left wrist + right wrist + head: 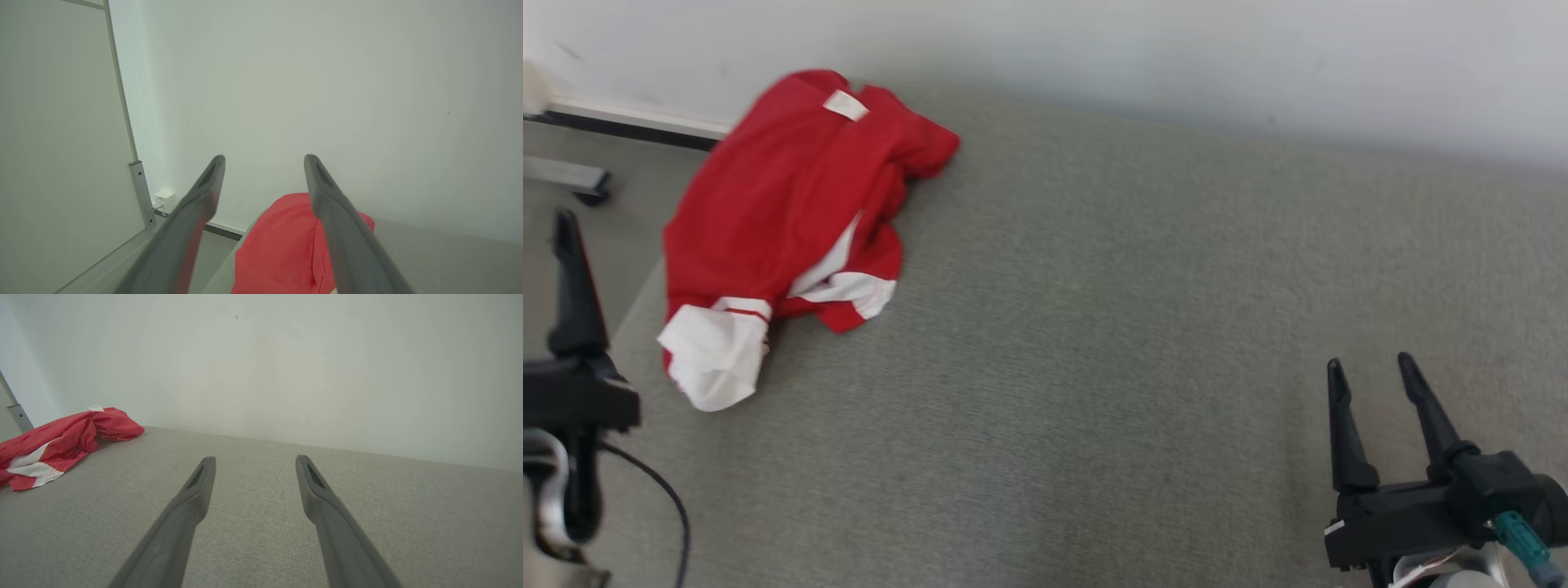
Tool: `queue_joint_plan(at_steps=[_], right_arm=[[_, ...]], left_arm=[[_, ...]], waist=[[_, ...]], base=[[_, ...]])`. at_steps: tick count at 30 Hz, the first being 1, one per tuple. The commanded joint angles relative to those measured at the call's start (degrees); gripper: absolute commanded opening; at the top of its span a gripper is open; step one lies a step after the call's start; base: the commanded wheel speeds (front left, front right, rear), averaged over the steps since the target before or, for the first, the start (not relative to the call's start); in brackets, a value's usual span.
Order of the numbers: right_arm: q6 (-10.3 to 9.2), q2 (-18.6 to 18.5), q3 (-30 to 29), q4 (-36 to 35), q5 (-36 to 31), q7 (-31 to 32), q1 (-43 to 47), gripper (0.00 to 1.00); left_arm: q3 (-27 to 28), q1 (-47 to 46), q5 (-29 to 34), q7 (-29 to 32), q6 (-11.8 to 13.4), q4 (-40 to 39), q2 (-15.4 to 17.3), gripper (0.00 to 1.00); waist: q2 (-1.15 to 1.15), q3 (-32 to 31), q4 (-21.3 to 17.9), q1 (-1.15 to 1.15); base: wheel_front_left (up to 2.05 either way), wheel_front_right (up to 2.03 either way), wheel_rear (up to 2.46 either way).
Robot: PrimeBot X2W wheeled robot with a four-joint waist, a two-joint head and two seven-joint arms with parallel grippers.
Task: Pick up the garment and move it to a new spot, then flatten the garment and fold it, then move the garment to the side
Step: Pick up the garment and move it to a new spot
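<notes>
Standing wide and empty, the left gripper [264, 158] and the right gripper [1370, 361] touch nothing. The red garment [784, 204] lies crumpled at the grey mat's [1094, 327] far left corner. Its white tag [845, 104] is too small to read.

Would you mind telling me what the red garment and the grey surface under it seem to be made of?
Red garment: soft matte cloth, probably a light knit, since it crumples into loose folds. Grey surface: matte woven-looking upholstery fabric, by its fine speckled weave.
</notes>
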Motion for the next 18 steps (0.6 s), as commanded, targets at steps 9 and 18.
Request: queue_joint_plan(at_steps=[9, 18], right_arm=[[-0.12, -0.15, -1.34, -3.91, -1.61, 0.67, -2.41, 1.0], [-0.12, -0.13, -2.3, -5.8, -1.94, 1.11, -2.69, 1.0]], left_arm=[[1.06, -10.52, -1.75, 1.33, -1.4, 6.11, 4.92, 1.0], [0.11, -16.74, -2.59, 2.53, -2.33, 13.19, 8.5, 1.0]], waist=[[0.0, 10.89, -11.21, -0.01], [0.0, 14.12, -15.19, -0.01]], base=[[0.0, 0.0, 0.0], [0.0, 0.0, 0.0]])
